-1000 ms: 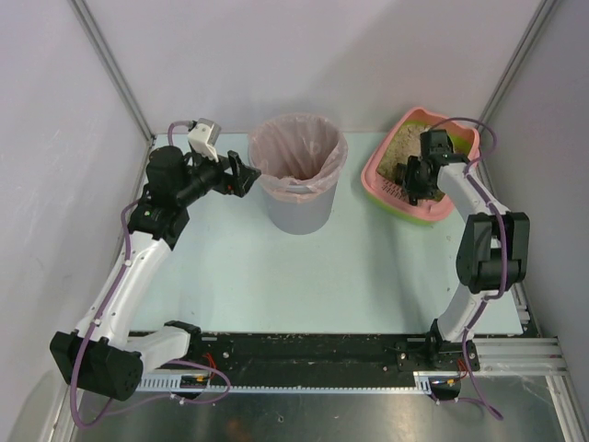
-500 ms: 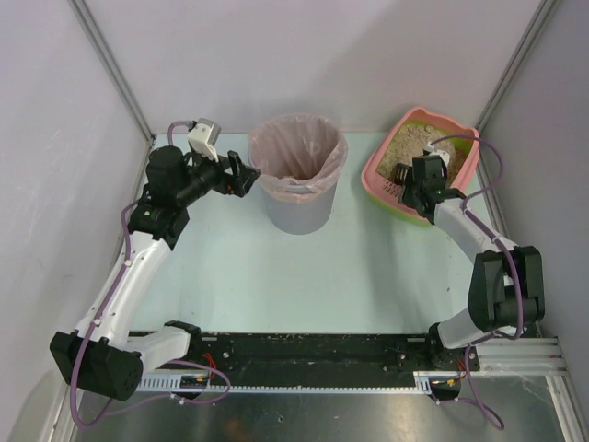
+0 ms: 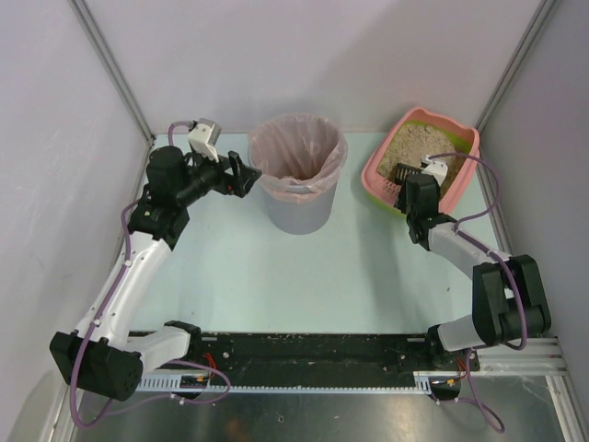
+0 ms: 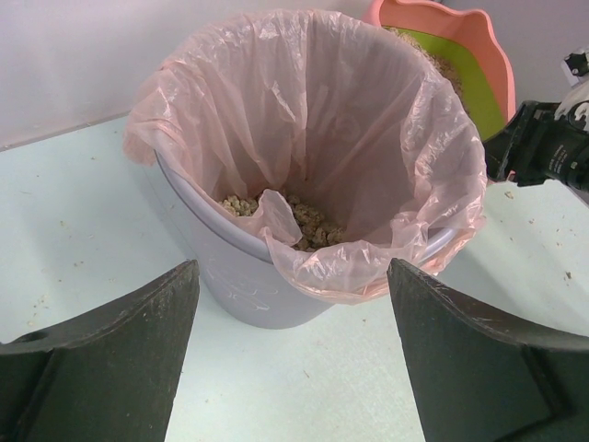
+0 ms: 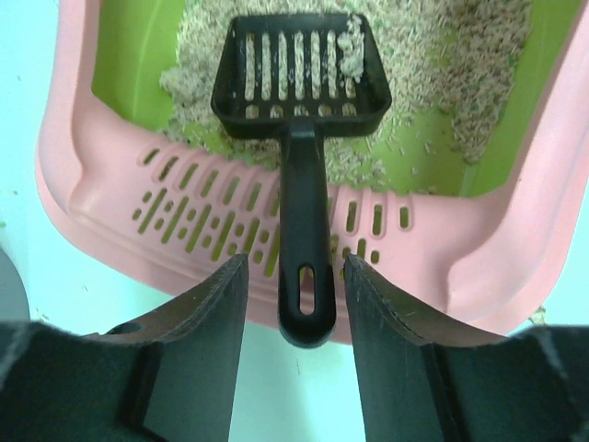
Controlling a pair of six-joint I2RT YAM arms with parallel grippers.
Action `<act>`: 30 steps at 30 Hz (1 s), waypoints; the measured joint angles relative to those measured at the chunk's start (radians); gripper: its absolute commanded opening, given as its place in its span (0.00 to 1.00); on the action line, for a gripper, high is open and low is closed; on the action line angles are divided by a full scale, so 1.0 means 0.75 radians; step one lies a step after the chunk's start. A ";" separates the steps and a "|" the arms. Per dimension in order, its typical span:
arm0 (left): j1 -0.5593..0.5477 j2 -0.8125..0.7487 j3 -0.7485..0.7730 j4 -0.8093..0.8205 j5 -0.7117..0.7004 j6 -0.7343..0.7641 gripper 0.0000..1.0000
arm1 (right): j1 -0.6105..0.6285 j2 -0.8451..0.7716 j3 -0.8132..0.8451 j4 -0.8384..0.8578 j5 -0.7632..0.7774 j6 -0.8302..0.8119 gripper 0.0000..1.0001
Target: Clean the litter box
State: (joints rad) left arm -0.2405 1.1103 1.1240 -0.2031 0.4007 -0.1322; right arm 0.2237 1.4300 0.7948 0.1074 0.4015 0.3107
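You will find no readable text, label, brand, number or sign on anything in these views; nothing here carries lettering you could make out.

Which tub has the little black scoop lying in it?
The pink litter box. The black scoop lies with its head on the sand and its handle across the slotted ledge. The grey bin holds only its pink bag and some granules.
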 measured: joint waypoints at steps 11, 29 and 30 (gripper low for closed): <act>-0.007 -0.001 -0.008 0.007 0.005 0.000 0.88 | 0.048 0.081 -0.023 0.221 0.150 -0.020 0.45; -0.008 -0.024 -0.008 0.010 0.005 0.000 0.88 | 0.066 0.088 -0.062 0.232 0.268 0.001 0.41; -0.008 -0.026 -0.008 0.010 0.005 0.000 0.88 | 0.062 0.088 -0.062 0.232 0.264 0.004 0.39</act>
State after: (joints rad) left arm -0.2466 1.0908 1.1183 -0.1959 0.4046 -0.1322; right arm 0.2703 1.4960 0.7483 0.2813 0.5995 0.3134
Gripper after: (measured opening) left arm 0.879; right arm 0.422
